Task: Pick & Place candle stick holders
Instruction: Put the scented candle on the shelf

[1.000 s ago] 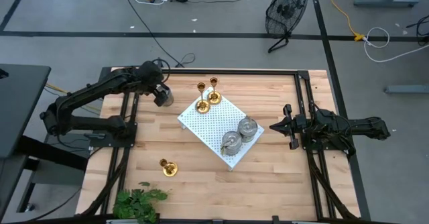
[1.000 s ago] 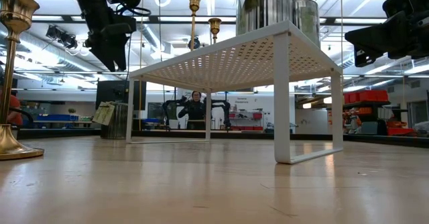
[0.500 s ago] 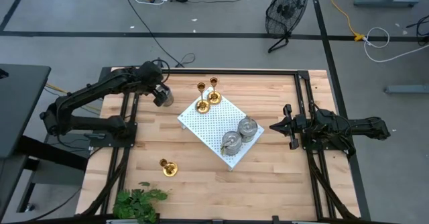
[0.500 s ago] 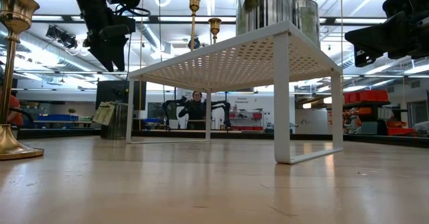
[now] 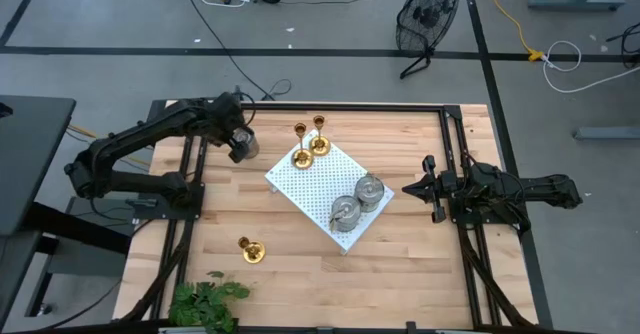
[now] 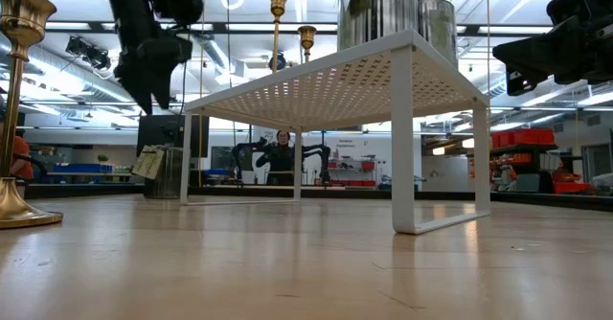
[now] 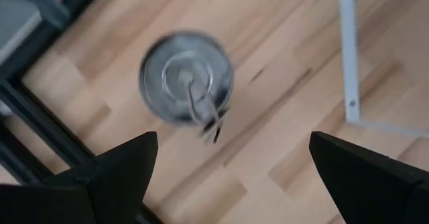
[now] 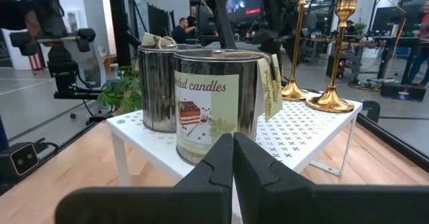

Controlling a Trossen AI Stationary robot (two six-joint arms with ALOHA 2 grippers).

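On the wooden desk [image 5: 400, 264], a white perforated board [image 5: 325, 189] is carrying two silver tins [image 5: 358, 202] and two brass holders [image 5: 310, 142]. The left gripper [image 7: 231, 177] is hovering, fingers spread open, above a third silver tin [image 7: 186, 76] on the desk. The right gripper [image 5: 412, 188] is waiting beside the board, fingers closed. A third brass holder [image 5: 249, 249] is standing alone near the plant [image 5: 207, 302].

A: Entry one, blurred?
B: The silver tin [image 7: 186, 76] in the left wrist view was smeared by motion; its top detail was unreadable.
A: Cut off?
B: In the low view, the brass holder [image 6: 17, 119] was clipped at the frame's edge, and the nearer silver tin [image 6: 379, 6] lost its top.
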